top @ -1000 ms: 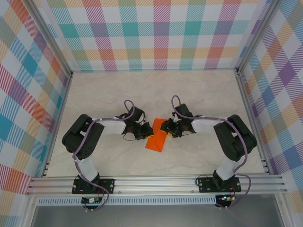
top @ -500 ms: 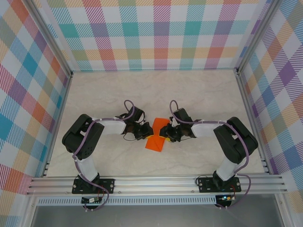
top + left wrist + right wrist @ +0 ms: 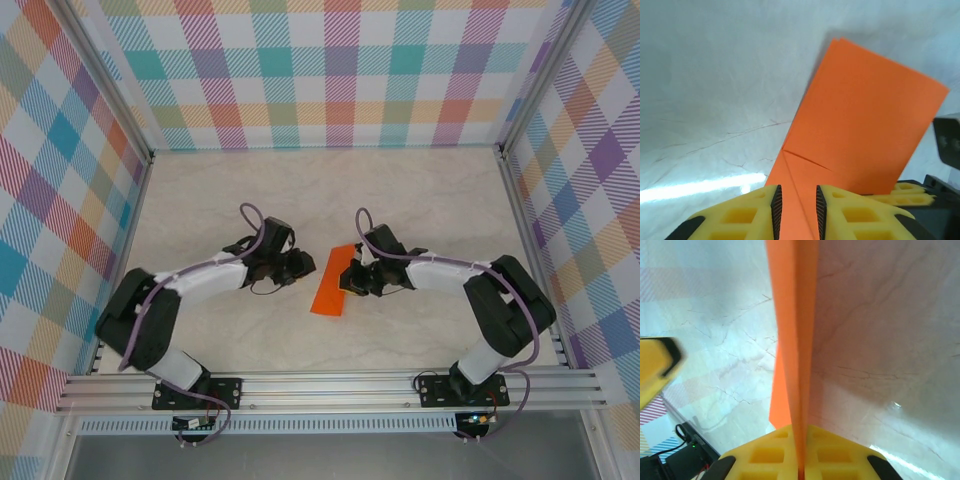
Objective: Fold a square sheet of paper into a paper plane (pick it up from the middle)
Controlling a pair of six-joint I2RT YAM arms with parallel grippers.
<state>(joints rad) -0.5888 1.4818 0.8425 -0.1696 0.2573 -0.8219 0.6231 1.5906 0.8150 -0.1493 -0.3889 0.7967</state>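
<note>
right wrist: right hand pinches the orange paper; left hand gapes slightly; left arm and right arm bent inward.

The table is showing a pale, marble-veined top that is stretching away from the aluminium rail running along its near edge. Plaid walls are closing it in on the far side from the rail and on both sides. The square sheet of paper, folded to a narrow orange strip, is sitting over the tabletop's middle, a little beyond the rail; whether it is touching the surface cannot be told. Light is glaring off the tabletop in the wrist views.
</note>
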